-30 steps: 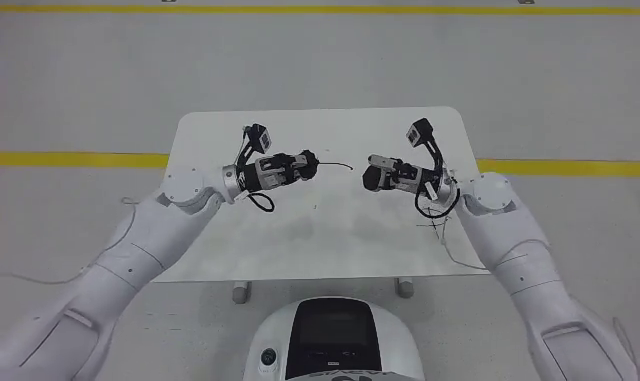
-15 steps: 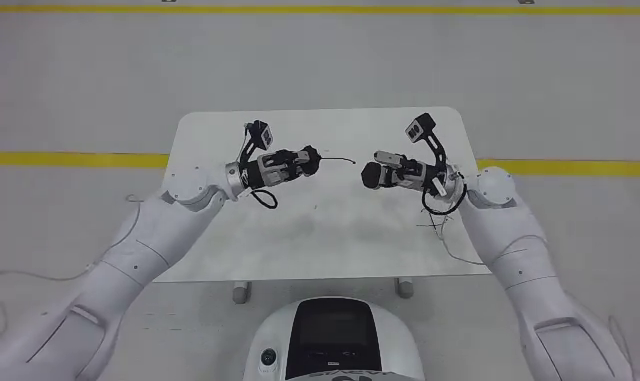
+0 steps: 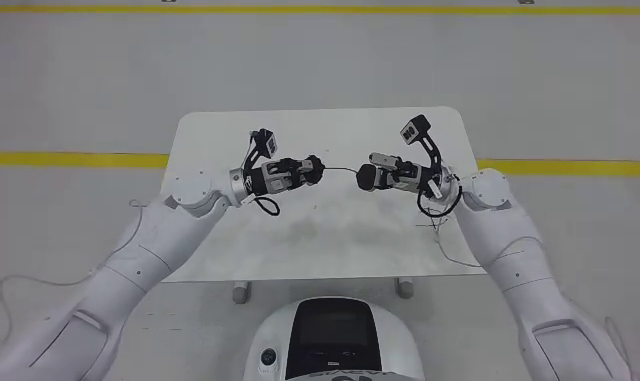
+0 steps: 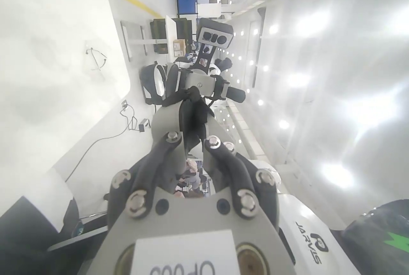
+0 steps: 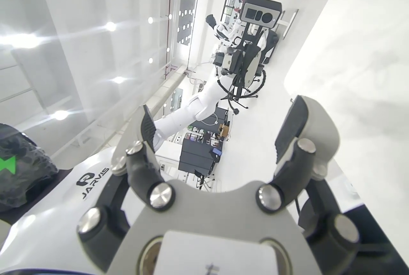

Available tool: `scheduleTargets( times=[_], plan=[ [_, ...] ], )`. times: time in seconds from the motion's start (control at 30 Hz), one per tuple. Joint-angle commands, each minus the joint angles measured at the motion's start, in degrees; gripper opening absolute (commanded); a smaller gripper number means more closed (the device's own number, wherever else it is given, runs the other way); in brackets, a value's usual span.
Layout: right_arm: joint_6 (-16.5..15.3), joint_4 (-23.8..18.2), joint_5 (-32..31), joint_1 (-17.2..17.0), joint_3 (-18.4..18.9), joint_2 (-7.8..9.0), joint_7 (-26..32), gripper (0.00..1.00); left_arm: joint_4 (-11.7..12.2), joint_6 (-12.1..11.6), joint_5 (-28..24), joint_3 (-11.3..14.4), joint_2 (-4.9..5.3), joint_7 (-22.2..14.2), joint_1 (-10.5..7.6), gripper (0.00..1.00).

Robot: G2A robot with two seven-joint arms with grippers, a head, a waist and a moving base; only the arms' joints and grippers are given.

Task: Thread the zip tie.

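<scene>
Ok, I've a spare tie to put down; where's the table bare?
Bare: the table strip between the arms and the near edge, and the far strip beyond them. Crowded: the middle, where the left tool holds the zip tie toward the right tool, and the black strands by the right edge.

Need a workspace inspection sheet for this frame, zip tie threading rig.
Surface: white table.
Job's things: zip tie held in the air, tip toward the right end effector.
Clutter: thin black strands near the table's right edge, possibly spare ties.
End effectors: left end effector shut on zip tie; right end effector open, facing it.
Cables: wrist loop at the left arm; floor cable.
Surroundings: yellow floor lines.
</scene>
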Motion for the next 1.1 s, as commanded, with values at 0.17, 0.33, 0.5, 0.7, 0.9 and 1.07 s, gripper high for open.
scheduleTargets(
  times=[0.17, 0.33, 0.5, 0.7, 0.9, 1.07],
  plan=[
    [0.2, -1.2, 0.1, -0.9, -0.1, -0.03, -2.3, 1.00, -1.3, 0.9, -0.7, -0.4, -0.08, 1.0, 0.99, 0.00],
    [0.0, -1.9, 2.2, -1.3, 0.1, -0.04, -1.0, 1.00, -1.4, 1.5, 0.4, -1.3, 0.03, 0.8, 1.89, 0.00],
    [0.0, -1.9, 2.0, -1.1, 0.0, -0.15, 1.0, 1.00, -1.4, 2.2, 0.9, -1.9, -0.13, 1.5, 2.42, 0.00],
    [0.0, -0.9, 2.2, -1.0, 0.4, -0.30, 2.3, 0.48, -1.6, 2.4, 0.5, -2.1, -0.27, 1.0, 2.61, 0.00],
    [0.0, 0.2, 2.1, -1.0, 0.9, -0.55, 2.5, 0.43, -1.6, 2.4, 0.5, -2.1, -0.27, 1.0, 2.61, 0.00],
    [0.0, 1.3, 1.5, -0.7, 1.0, -0.84, 2.7, 0.40, -1.6, 2.4, 0.5, -2.1, -0.27, 1.0, 2.61, 0.00]
  ],
)
